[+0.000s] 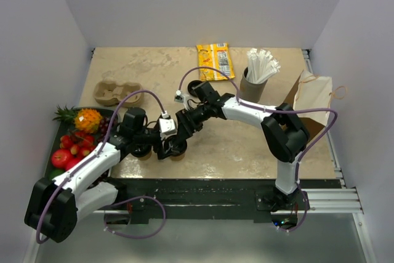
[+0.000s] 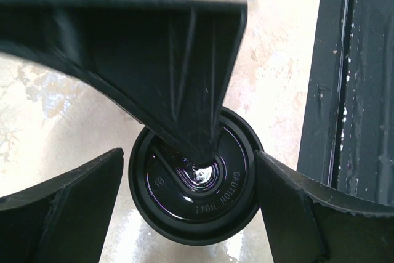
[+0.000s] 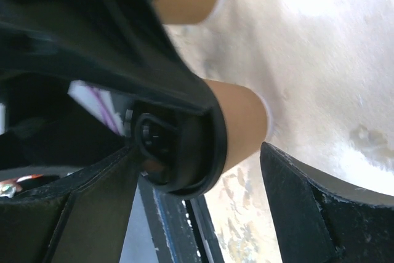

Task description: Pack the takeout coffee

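Two kraft cups (image 1: 143,151) sat low-centre in the top view, near the counter (image 1: 246,146) front edge. The left gripper (image 2: 189,170) had its jaws spread wide either side of a black lid (image 2: 228,195), not pinching it; the right gripper (image 3: 198,152) had its jaws gaping loosely around a lidded cup (image 3: 240,127) too.

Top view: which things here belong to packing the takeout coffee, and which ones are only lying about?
For the job:
- first lidded cup
- second lidded cup
- probably also, for packing: cardboard carrier, paper bag

Only lying about:
- yellow snack packet
- grey cup of straws
- fruit
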Robot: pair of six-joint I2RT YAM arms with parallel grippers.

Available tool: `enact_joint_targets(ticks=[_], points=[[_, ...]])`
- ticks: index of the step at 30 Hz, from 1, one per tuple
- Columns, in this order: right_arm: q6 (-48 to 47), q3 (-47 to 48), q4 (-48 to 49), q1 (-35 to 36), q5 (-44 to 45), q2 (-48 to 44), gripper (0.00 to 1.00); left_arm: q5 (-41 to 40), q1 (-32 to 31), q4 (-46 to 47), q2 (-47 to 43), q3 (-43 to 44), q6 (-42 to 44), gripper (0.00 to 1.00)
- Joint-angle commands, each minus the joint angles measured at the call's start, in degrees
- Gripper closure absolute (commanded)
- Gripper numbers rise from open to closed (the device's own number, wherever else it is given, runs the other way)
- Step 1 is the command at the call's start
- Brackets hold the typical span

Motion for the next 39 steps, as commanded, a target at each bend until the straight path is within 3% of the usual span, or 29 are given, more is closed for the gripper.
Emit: enact_joint_targets(ticks=[1,12,19,23,33,39], points=[[-1.59,1.05,-2.91,0.63,7.55,-0.42,0.20,0.66,-0.16,3.38,-1.98,0.85,-3.32,0.09],[-2.04,0.08,-2.92,1.15,11.53,-0.86,0.23,-2.68,-0.16,3.56,-8.30,1.91,-8.59,0.07],[-1.34,4.46,-0.99,-0.16,2.57,-5.43,0.17,-5.40,-0.16,-0.39,-12.09,8.83,-13.60,0.07],[-1.60,6.49,-1.16,-1.13,0.98,-7.27,0.14,-11.18,0.10,-2.59,-12.62,12.01,-15.27,0.07],[-9.06,6.85,-8.98,-4.91,7.38,-10.87,0.15,-13.05,4.40,-25.76,-0.16,21.24,-12.72,0.09],[-10.03,-0.52,-8.81,-4.91,11.17,-13.95,0.16,-11.12,7.48,-29.04,3.37,23.00,-9.92,0.09]])
